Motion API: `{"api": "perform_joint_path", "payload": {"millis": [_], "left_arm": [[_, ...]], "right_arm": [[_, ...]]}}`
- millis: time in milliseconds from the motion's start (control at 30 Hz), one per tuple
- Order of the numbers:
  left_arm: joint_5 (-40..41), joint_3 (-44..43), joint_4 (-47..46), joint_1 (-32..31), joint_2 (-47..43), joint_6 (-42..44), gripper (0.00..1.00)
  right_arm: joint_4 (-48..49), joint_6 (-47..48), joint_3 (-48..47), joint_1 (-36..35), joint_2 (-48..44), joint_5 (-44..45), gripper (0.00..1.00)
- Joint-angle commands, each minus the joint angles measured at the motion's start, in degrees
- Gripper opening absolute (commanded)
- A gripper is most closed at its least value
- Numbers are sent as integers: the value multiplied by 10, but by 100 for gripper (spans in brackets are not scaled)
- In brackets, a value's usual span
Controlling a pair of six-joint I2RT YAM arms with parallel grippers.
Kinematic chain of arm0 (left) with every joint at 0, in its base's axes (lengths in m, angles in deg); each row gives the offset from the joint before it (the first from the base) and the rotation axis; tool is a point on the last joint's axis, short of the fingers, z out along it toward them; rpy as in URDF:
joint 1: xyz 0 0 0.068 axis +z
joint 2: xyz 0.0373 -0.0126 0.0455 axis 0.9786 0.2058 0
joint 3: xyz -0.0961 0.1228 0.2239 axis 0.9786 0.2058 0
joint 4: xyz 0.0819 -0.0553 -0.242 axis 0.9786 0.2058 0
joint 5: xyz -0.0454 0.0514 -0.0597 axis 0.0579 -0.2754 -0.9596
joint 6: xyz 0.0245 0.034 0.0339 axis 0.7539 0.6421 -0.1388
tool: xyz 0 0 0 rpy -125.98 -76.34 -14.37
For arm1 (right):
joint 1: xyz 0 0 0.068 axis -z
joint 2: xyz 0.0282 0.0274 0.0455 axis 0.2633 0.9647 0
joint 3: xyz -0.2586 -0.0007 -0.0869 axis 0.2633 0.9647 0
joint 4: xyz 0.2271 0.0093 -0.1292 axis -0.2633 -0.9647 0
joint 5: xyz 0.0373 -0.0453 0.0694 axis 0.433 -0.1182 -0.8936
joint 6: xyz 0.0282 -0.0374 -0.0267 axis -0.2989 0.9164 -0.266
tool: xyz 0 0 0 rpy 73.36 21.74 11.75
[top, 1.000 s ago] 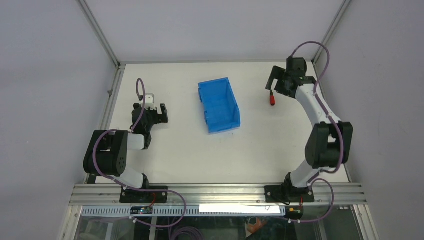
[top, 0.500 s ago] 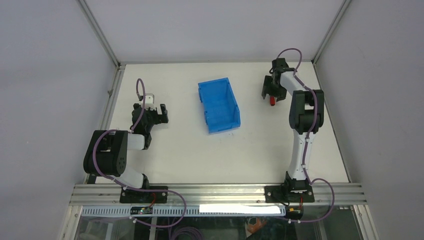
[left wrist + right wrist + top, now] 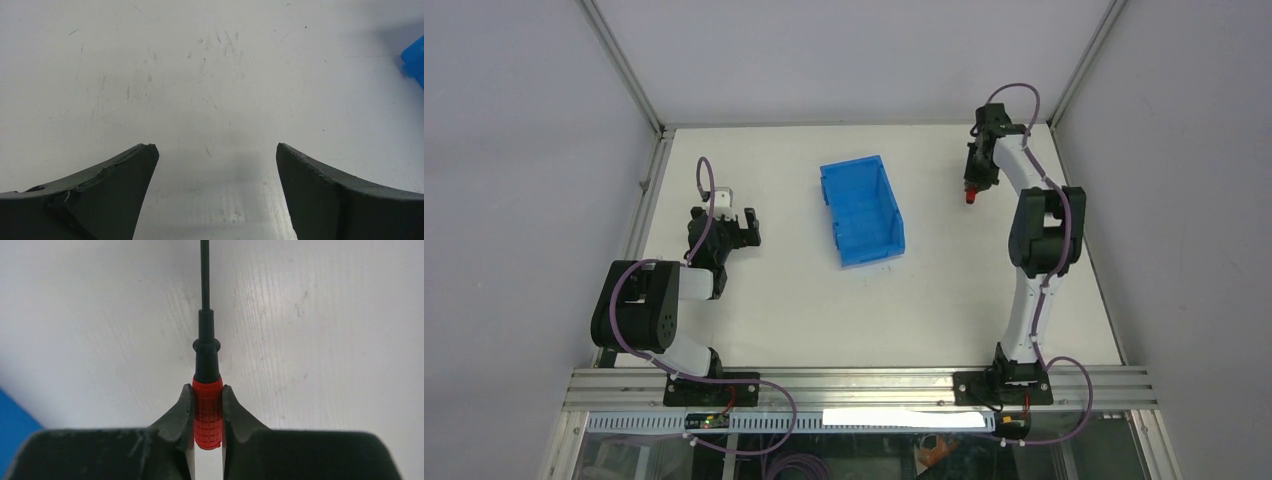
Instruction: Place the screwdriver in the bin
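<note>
The screwdriver (image 3: 207,410) has a short red handle and a thin black shaft that runs up out of the right wrist view. My right gripper (image 3: 207,392) is shut on its red handle, both fingers pressed against it. From above, the right gripper (image 3: 972,190) is at the back right of the table with the red screwdriver (image 3: 970,197) showing under it. The blue bin (image 3: 862,210) sits mid-table, well left of it. My left gripper (image 3: 215,150) is open over bare table; in the top view the left gripper (image 3: 734,228) rests at the left.
White table (image 3: 944,290) framed by a metal rail (image 3: 649,190) on the left and grey walls all round. A corner of the blue bin (image 3: 415,60) shows at the right edge of the left wrist view.
My right arm has reached toward the back of the table and its gripper has shut on the screwdriver's red handle. The left arm and the bin have not moved.
</note>
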Motion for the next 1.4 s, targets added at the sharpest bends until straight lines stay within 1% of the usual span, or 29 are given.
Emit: {"api": "perform_joint_path", "payload": {"millis": [0,133,267,433,533,667,733,900,1000,1067,1133,1167,1233,1300,1367], "left_arm": [[-8,4,-15,-5,-20,-11,99],[-8,4,-15,-5,-20,-11,99],[-8,4,-15,-5,-20,-11,99],[-9,4,-15,-4,-20,-11,99],[-8,4,-15,-5,-20,-11,99],[-8,4,-15,-5,-20,-11,99],[-8,4,-15,-5,-20,-12,99],[-9,4,-15,-5,-20,-11,99],[-9,4,-15,-5,-20,-11,99],[-9,4,-15,-5,-20,-11,99],[-8,4,-15,-5,-20,-11,99],[-8,4,-15,-4,-20,-11,99],[-8,4,-15,-5,-20,-11,99],[-8,4,-15,-5,-20,-11,99],[-8,3,-15,-5,-20,-11,99]], "right_arm": [[-27,-2,-19,-22,-150,-8,0],[-38,-5,-7,-84,-207,-12,0],[-24,-5,0,-177,-246,-4,0],[14,-13,2,-289,-256,-6,0],[30,-16,1,-325,-237,1,1],[42,-36,18,-344,-200,16,4],[64,-53,45,-352,-190,16,10],[103,-84,103,-370,-152,6,14],[106,-104,112,-372,-114,29,14],[107,-114,112,-372,-90,34,17],[107,-117,107,-373,-70,33,24],[103,-117,104,-374,-62,34,29],[95,-113,87,-376,-58,34,33],[92,-101,74,-377,-70,36,41],[86,-92,62,-378,-93,41,46]]}}
